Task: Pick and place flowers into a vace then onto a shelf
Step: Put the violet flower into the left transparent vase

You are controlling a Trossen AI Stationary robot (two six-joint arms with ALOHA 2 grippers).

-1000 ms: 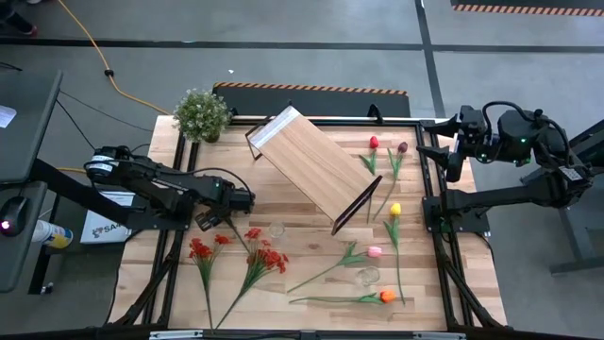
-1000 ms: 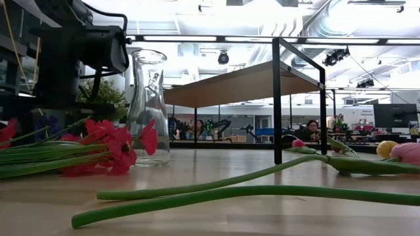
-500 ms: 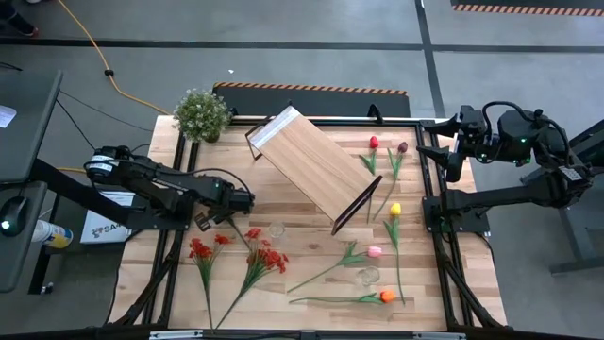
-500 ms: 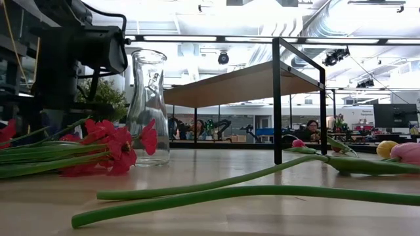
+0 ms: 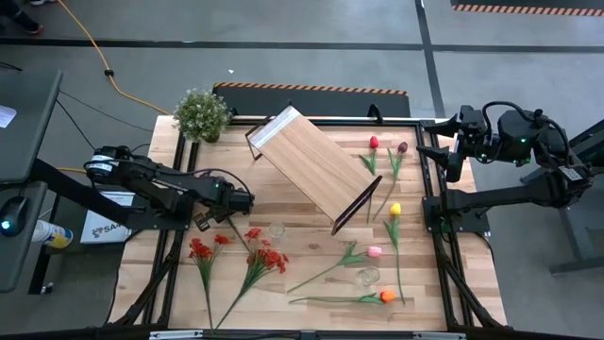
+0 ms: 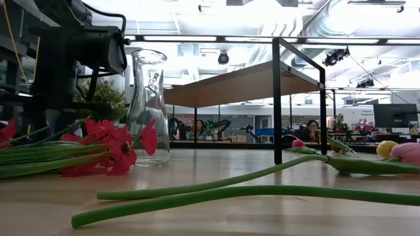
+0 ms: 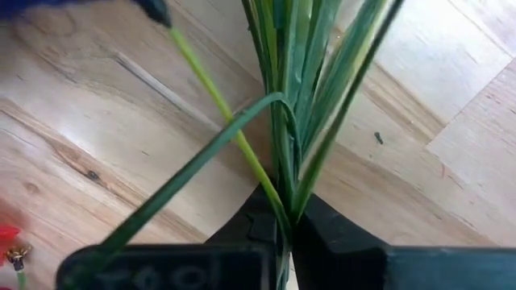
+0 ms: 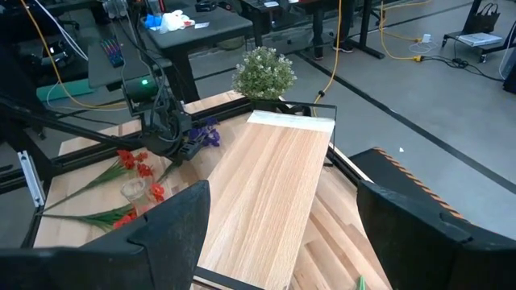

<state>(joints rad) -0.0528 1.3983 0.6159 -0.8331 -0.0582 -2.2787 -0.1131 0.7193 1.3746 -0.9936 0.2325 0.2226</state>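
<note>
My left gripper (image 5: 202, 224) points down at the table's left part, shut on a purple sprig (image 8: 208, 135) with thin green stalks and leaves (image 7: 298, 97). Its blossoms show as a blue blur (image 7: 81, 5). Two red sprays (image 5: 200, 251) (image 5: 265, 259) lie nearer the front, and a clear glass vase (image 5: 276, 229) (image 6: 147, 108) stands upright beside them. The shelf (image 5: 316, 165) stands askew in the middle. Tulips (image 5: 394, 210) lie on the boards at the right. My right gripper (image 5: 436, 140) (image 8: 282, 189) waits high at the right edge, open and holding nothing. My left gripper pinches the bundle of green stalks and leaves (image 7: 289, 193) of the purple sprig between its two fingers. It comes from above, pointing down, with the fingers across the stalks. Beyond the fingers the stalks fan out low over the tabletop; how far from the blossoms the hold lies is hidden.
A bushy potted plant (image 5: 201, 113) stands at the far left corner. A second small clear glass (image 5: 367, 276) stands near the front right among tulip stems (image 6: 262, 191). Black frame rails (image 5: 436, 217) run along the table's sides. People sit at desks in the room behind.
My left gripper has stayed in place over the purple sprig, and its fingers have shut on the stalks. The sprig and the other flowers lie where they were.
</note>
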